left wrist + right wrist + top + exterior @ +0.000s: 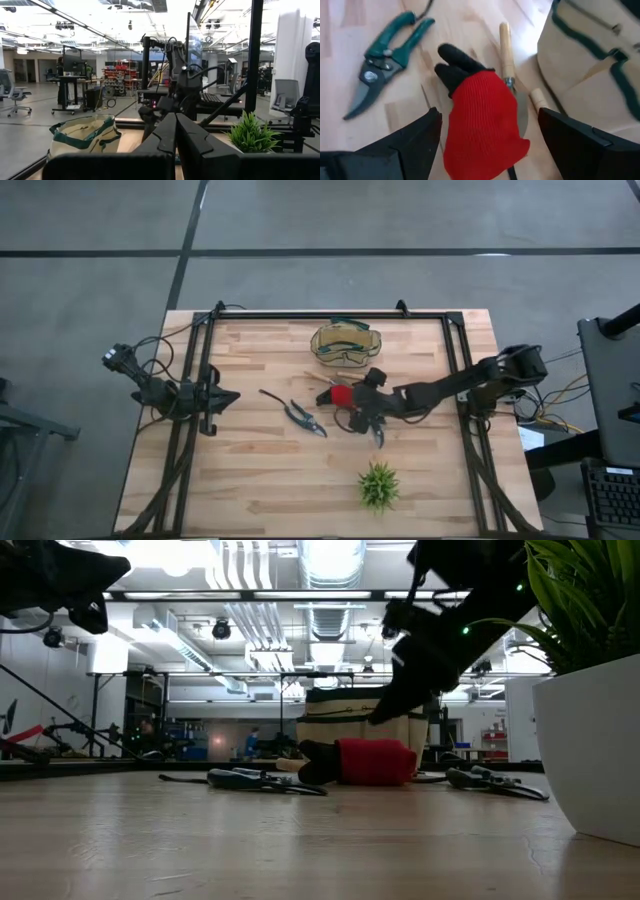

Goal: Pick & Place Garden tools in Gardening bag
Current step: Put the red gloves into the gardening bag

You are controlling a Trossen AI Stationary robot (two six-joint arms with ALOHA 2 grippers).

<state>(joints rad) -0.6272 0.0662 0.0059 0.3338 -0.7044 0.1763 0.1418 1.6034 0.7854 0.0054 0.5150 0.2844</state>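
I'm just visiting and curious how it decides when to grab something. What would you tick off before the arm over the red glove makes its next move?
1. Right end effector open: ok, its fingers stand wide on either side of the red-and-black glove.
2. Glove lying free: not ok, it rests on top of the wooden-handled trowel, so both might be caught.
3. Gardening bag within reach and mouth up: ok, it sits just beyond the glove.
4. Green-handled pruning shears clear of the fingers: ok, they lie apart to one side.
5. Left end effector out of the way: ok, shut and parked at the table's left edge.
6. Potted plant clear of the path: ok.
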